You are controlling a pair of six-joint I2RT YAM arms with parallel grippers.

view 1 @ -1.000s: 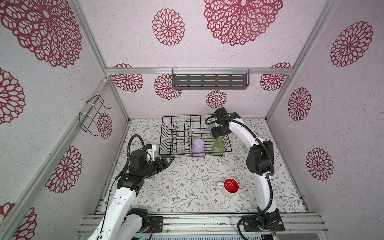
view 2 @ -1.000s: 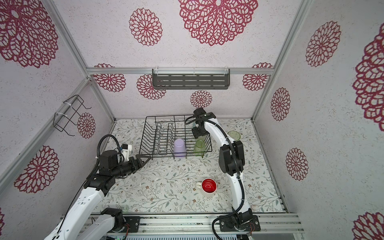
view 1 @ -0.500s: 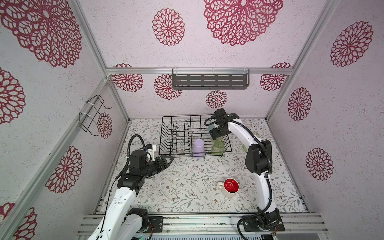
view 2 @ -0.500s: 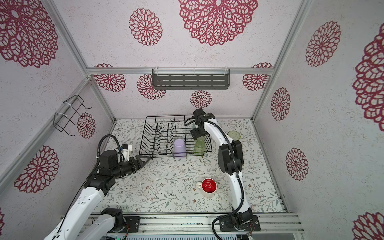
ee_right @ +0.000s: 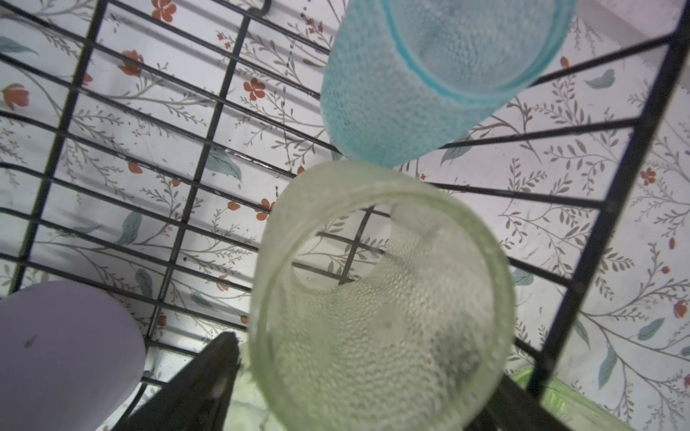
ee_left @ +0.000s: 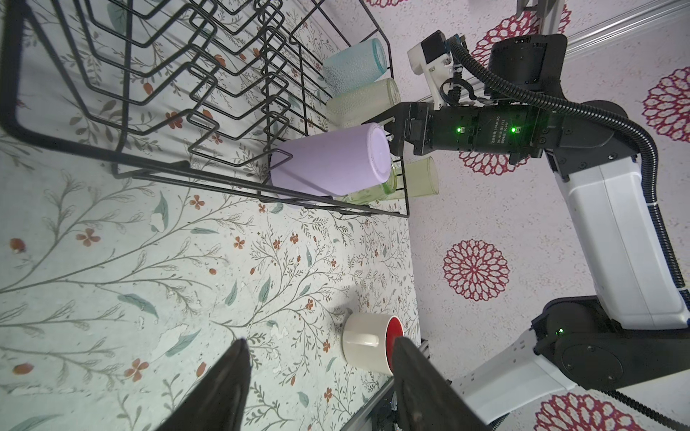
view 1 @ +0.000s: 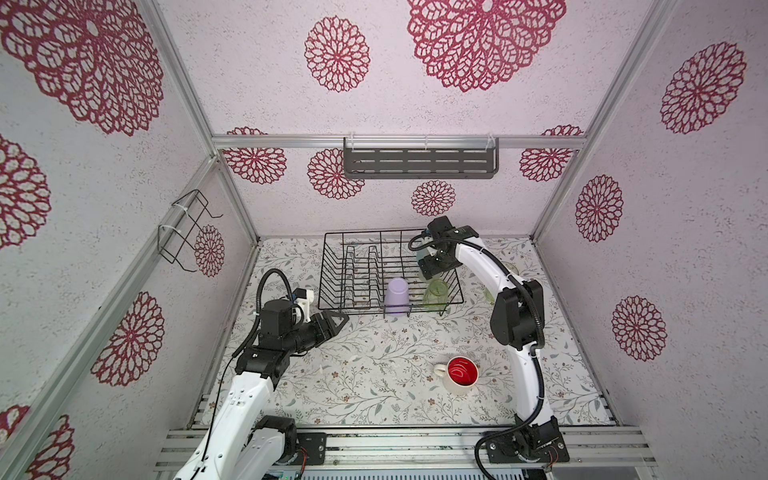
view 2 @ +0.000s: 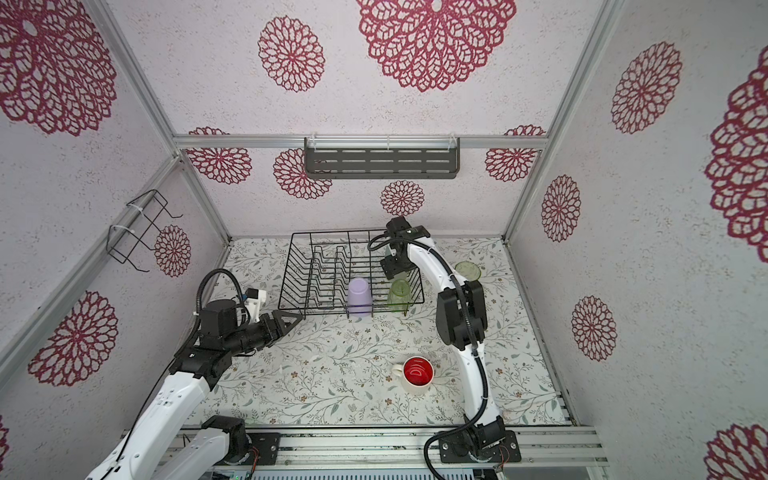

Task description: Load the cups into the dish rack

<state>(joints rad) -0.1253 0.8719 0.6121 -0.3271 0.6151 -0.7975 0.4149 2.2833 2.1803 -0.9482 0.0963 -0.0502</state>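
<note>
Six cups, four standing in the dish rack (view 1: 361, 270), two out on the surface (view 1: 374, 374)
Right pincer (view 1: 432, 268) spread either side of the upright frosted tumbler (ee_right: 377, 298), its visible finger (ee_right: 216, 373) just off the wall; light-blue cup (ee_right: 429, 74) just beyond this pincer, inverted lilac tumbler (view 1: 396, 296) and clear-green glass (view 1: 435, 293) just short of it; second clear-green glass (view 2: 467, 271) outside the rack to its right; left pincer (ee_left: 321, 343) spread and empty beside the rack's front corner, cream mug (view 1: 460, 375) upright well ahead of it

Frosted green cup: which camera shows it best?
Right wrist view: the frosted green cup fills the frame, mouth toward the camera. Left wrist shows its side in the rack; both top views mostly hide it.
</note>
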